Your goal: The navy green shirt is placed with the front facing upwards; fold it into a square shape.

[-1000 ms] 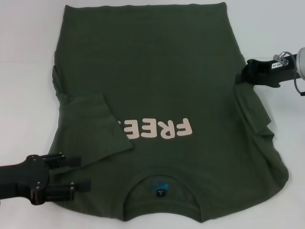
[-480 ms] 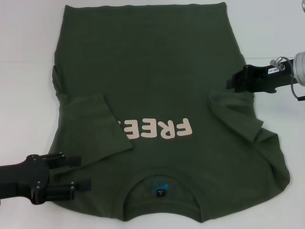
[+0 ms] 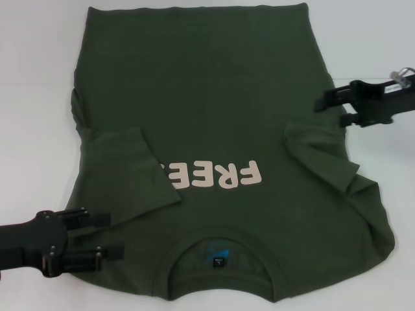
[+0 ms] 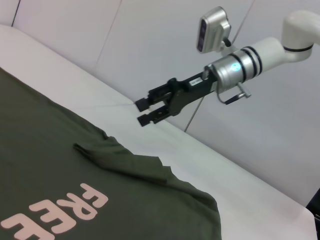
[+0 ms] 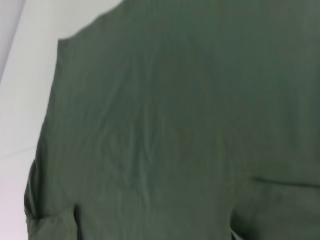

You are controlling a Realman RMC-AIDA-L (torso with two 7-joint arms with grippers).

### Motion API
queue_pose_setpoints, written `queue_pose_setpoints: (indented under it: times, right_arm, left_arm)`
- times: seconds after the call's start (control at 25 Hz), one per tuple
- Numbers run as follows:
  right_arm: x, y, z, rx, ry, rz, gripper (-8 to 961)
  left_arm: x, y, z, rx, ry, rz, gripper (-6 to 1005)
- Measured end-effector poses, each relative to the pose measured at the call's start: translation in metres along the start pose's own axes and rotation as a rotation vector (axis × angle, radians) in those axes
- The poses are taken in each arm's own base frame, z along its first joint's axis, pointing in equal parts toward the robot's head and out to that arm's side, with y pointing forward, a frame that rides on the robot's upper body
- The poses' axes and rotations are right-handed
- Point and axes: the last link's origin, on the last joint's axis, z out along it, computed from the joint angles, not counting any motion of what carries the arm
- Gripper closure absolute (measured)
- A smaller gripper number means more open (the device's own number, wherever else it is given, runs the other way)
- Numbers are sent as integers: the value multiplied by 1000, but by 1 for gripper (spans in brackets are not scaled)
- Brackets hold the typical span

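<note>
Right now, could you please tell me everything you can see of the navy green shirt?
The navy green shirt is dark olive, cotton-looking, lying flat, front up, on the white table, collar nearest the robot. Pale pink lettering crosses its chest; a small blue label sits inside the ribbed collar. Both short sleeves are folded inward. The left gripper overlaps its near corner; the right gripper hangs open, off the cloth.

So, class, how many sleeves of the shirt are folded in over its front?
2: the left sleeve covers the end of the lettering; the right sleeve lies beside it.
</note>
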Motion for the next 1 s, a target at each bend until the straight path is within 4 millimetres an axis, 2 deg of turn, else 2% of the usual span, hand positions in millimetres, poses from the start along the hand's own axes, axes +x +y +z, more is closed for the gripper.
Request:
queue_pose_setpoints:
  times: [0.24, 0.52, 1.0]
  right_arm:
    - [0, -12, -21, 97, 102, -18, 205]
    - [7, -17, -20, 229, 205, -117, 207]
    - [21, -23, -2, 247, 200, -152, 216]
  left_arm:
    - [0, 0, 0, -1, -2, -3, 151]
    - [0, 0, 0, -1, -1, -3, 151]
    - [1, 0, 0, 0, 4, 0, 152]
